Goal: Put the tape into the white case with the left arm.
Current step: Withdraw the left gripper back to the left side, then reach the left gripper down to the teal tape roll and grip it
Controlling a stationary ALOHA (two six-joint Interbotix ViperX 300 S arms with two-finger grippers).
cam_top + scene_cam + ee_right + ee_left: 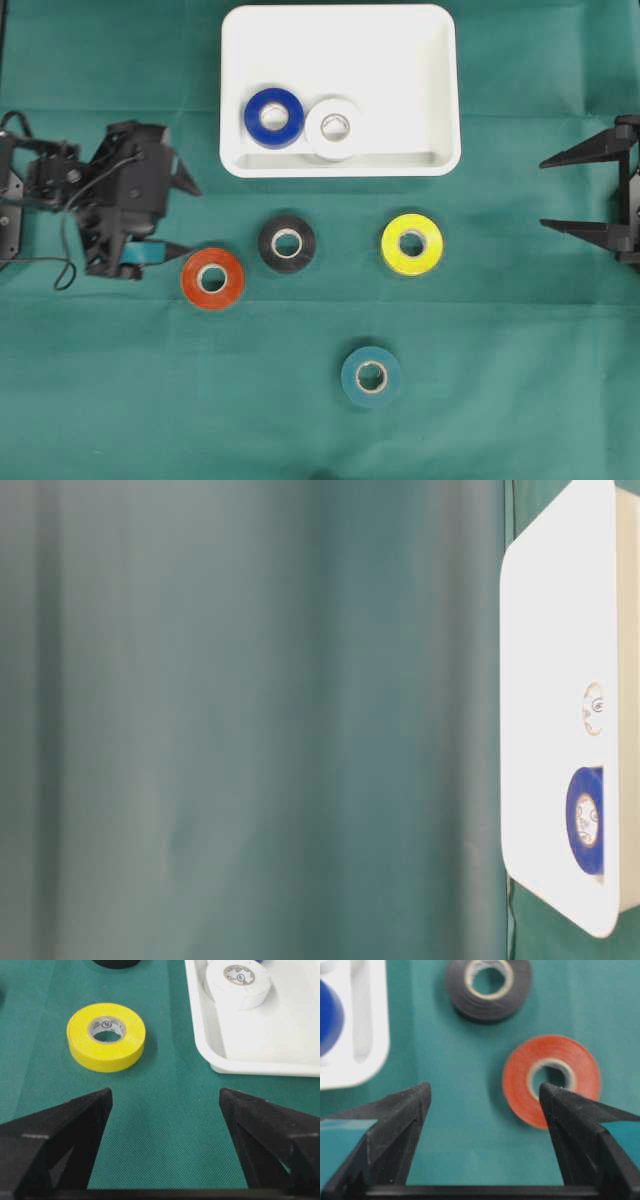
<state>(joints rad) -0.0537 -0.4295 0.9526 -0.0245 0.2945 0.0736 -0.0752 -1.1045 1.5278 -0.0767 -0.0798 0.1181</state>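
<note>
My left gripper [188, 215] sits near the left edge of the green tabletop [520, 400], jaws spread wide and holding nothing. In my left wrist view the orange tape [551, 1080] lies flat just past my right-hand fingertip [555, 1097], which overlaps its near rim; I cannot tell if they touch. The black tape [287, 243] lies flat just beside the orange one, toward the middle. The white case [420, 60] sits at the far edge, center, already holding a blue tape [274, 118] and a white tape [333, 128], side by side along its near wall. The yellow tape [412, 243] lies right of the black, the teal tape [371, 376] nearer the front edge. My right gripper [588, 190] rests at the right edge, jaws spread, empty.
</note>
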